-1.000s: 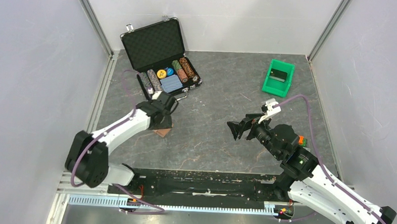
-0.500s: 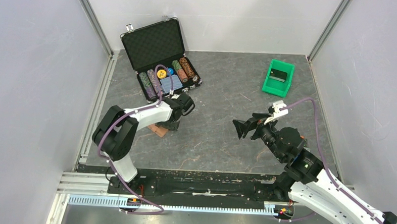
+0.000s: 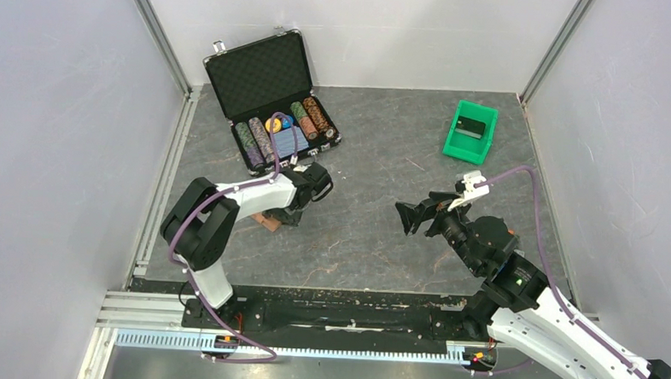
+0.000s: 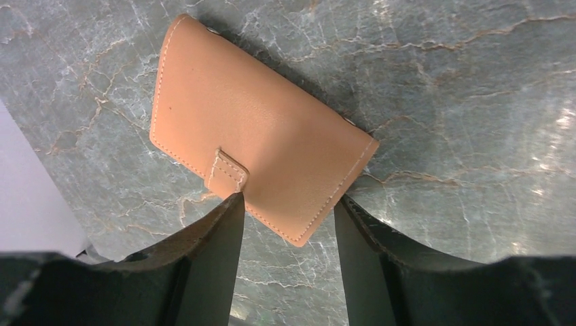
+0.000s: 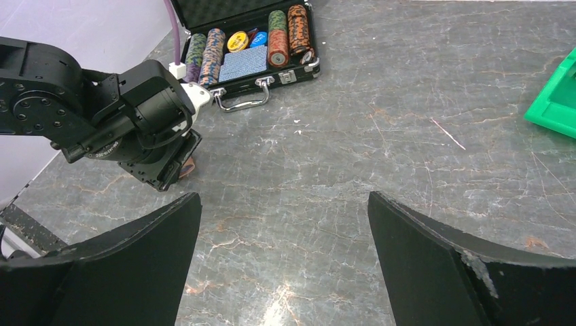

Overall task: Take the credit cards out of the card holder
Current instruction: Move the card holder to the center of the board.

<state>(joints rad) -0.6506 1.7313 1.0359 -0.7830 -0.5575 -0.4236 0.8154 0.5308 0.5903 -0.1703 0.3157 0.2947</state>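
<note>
While card holder (image 4: 258, 142) lies shut on table (image 4: 475, 102), my L gripper (image 4: 286, 200) straddles its near corner, pinching or not: can't tell; my R gripper (image 5: 284, 197): jaws spread wide, well apart from it.

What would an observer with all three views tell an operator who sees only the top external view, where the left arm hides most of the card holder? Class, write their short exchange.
Operator: Is the card holder open yet?
Observer: No. In the left wrist view the card holder lies closed on the table, with its strap tab flat against the cover.
Operator: Where are the left gripper's fingers?
Observer: The left gripper is open, with its jaws astride the holder's near corner. I cannot tell whether they touch it.
</note>
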